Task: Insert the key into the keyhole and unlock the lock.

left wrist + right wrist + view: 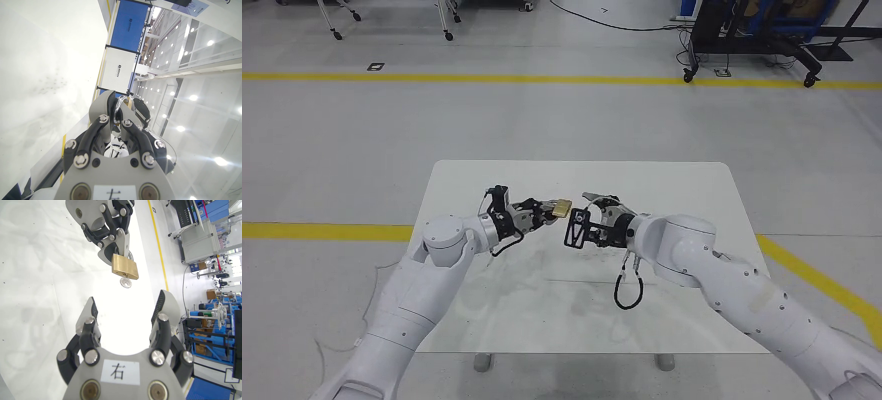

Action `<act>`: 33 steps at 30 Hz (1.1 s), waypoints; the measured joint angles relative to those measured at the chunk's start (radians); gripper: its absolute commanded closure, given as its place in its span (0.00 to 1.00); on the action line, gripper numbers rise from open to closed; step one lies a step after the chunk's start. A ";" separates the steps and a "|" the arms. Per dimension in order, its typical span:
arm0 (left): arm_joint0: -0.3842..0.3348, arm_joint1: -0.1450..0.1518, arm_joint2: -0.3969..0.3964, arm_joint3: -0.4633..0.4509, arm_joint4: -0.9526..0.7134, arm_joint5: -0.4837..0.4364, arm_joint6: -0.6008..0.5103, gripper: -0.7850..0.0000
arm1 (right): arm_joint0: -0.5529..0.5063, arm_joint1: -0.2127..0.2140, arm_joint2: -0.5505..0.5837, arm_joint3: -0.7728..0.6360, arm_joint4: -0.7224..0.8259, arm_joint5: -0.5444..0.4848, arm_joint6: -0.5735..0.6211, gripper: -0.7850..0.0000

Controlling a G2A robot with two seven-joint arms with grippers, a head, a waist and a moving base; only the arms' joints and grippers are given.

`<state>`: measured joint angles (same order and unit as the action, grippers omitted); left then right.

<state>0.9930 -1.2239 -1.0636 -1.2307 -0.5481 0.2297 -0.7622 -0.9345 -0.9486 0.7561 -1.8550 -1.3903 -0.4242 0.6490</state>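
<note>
Bright, even overhead lighting.
Ceiling lamps (193, 97) flare with halos; table (682, 195) pale with soft shadows; wrist views bow at edges.

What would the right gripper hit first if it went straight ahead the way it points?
Most likely the head of the key, sticking out of the padlock that the left gripper holds. It lies nearly centred ahead of the right gripper; depth is uncertain.

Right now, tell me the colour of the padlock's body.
The padlock has a brass-gold body; the right wrist view shows it best.
</note>
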 measured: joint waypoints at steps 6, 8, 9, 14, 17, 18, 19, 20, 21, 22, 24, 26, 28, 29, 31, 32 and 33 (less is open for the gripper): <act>-0.002 0.000 0.001 0.000 0.004 -0.008 -0.018 1.00 | 0.003 -0.015 -0.009 0.005 -0.020 0.011 0.001 0.53; -0.002 -0.001 0.002 -0.001 0.002 -0.009 -0.024 1.00 | 0.006 -0.020 -0.011 0.012 -0.022 0.009 0.002 0.54; -0.002 -0.001 0.004 0.001 -0.001 -0.008 -0.030 1.00 | 0.008 -0.023 -0.013 0.017 -0.022 0.006 0.005 0.55; -0.004 -0.002 0.007 0.010 0.001 -0.004 -0.043 1.00 | 0.016 -0.033 -0.009 0.021 -0.024 0.003 0.015 0.73; -0.006 -0.001 0.005 0.017 0.003 -0.003 -0.049 1.00 | 0.012 -0.037 -0.006 0.018 -0.026 -0.004 0.013 0.72; -0.007 -0.001 0.004 0.019 0.003 -0.002 -0.052 1.00 | 0.009 -0.039 -0.006 0.020 -0.021 -0.011 0.009 0.72; -0.007 -0.001 0.004 0.021 0.004 -0.001 -0.054 1.00 | 0.008 -0.040 -0.006 0.024 -0.013 -0.016 0.005 0.72; -0.008 -0.001 0.004 0.022 0.004 0.000 -0.055 1.00 | 0.007 -0.042 -0.005 0.029 -0.005 -0.021 0.002 0.73; -0.009 -0.001 0.005 0.023 0.005 0.001 -0.057 1.00 | 0.008 -0.044 -0.004 0.035 0.001 -0.027 -0.001 0.73; -0.009 -0.001 0.005 0.023 0.006 0.001 -0.058 1.00 | 0.010 -0.046 -0.004 0.038 0.003 -0.029 -0.002 0.74; -0.010 -0.002 0.007 0.023 0.006 0.000 -0.059 1.00 | 0.011 -0.050 -0.004 0.042 0.004 -0.032 -0.004 0.76; -0.011 -0.003 0.008 0.024 0.007 -0.001 -0.059 1.00 | 0.012 -0.053 -0.002 0.045 0.006 -0.034 -0.004 0.83; -0.011 -0.003 0.009 0.025 0.007 -0.002 -0.060 1.00 | 0.011 -0.056 0.000 0.047 0.008 -0.036 -0.005 0.89; -0.011 -0.003 0.009 0.025 0.008 -0.003 -0.060 1.00 | 0.011 -0.057 0.001 0.048 0.010 -0.037 -0.005 0.95; -0.011 -0.004 0.010 0.025 0.009 -0.004 -0.060 1.00 | 0.008 -0.060 0.005 0.055 0.020 -0.038 -0.006 1.00; -0.011 -0.004 0.010 0.025 0.011 -0.005 -0.059 1.00 | 0.007 -0.061 0.007 0.059 0.027 -0.038 -0.008 1.00; -0.011 -0.004 0.010 0.024 0.014 -0.007 -0.057 1.00 | 0.005 -0.063 0.009 0.063 0.034 -0.039 -0.011 1.00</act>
<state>0.9818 -1.2275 -1.0532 -1.2066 -0.5337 0.2226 -0.8188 -0.9298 -1.0117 0.7651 -1.7917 -1.3562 -0.4636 0.6382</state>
